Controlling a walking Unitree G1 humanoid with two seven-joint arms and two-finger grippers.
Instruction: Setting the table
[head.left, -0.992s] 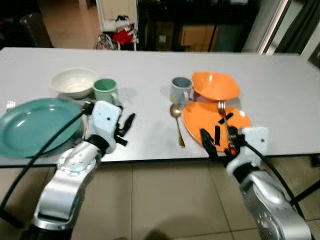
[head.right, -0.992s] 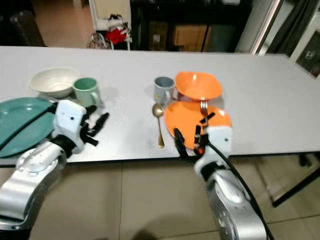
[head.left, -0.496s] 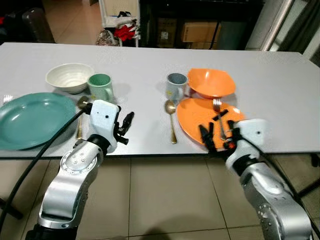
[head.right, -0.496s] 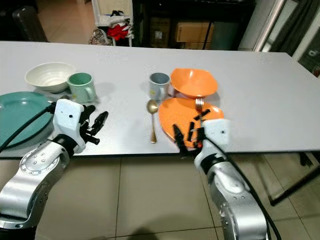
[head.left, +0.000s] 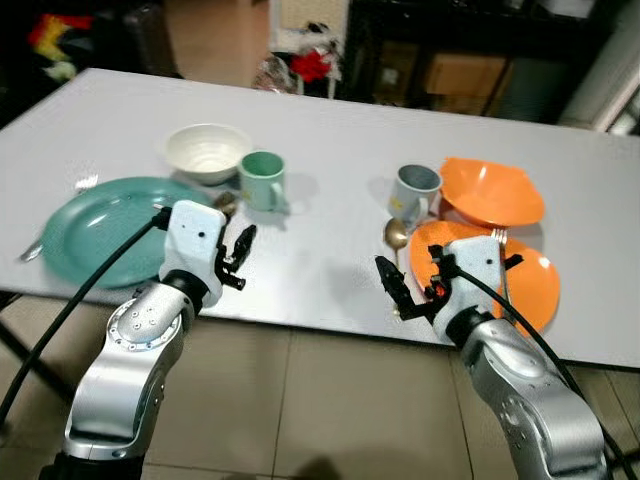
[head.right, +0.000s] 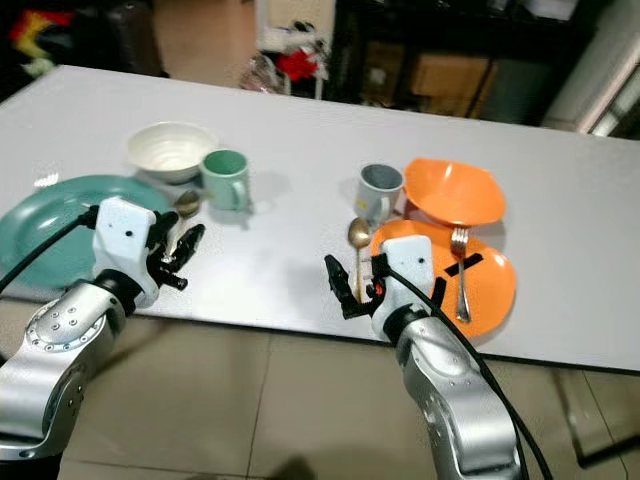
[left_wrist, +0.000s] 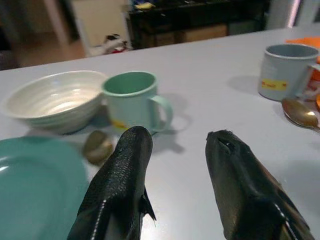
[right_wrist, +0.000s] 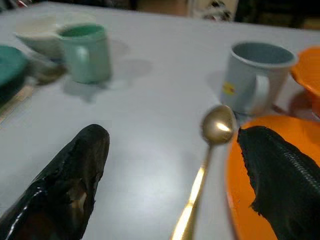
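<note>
Dark shelving and a tiled floor lie behind a long grey surface (head.left: 330, 130), where two place settings look nearly complete. On the robot's left, a teal plate (head.left: 100, 225) sits near the front edge, with a white bowl (head.left: 205, 150) and a green mug (head.left: 262, 180) behind it; a fork (head.left: 85, 183) lies at the plate's far left rim and the bowl of a spoon (left_wrist: 97, 146) rests between plate and mug. On the right, an orange plate (head.left: 530, 285) carries a fork (head.right: 460, 270) and two short dark strips, with an orange bowl (head.left: 490, 190) and a grey mug (head.left: 415, 190) behind it and a gold spoon (head.right: 357, 245) just beside the plate's left rim.

Judging from this layout, what seems left is tidying: the fork on the orange plate probably belongs beside it.

Both arms hover at the near edge. The left end effector (head.left: 238, 258) is spread and holds nothing, between the teal plate and the middle of the surface. The right end effector (head.left: 412, 288) is likewise spread and empty, straddling the gold spoon's handle. Nothing blocks either arm, though the grey mug stands close behind the spoon.
</note>
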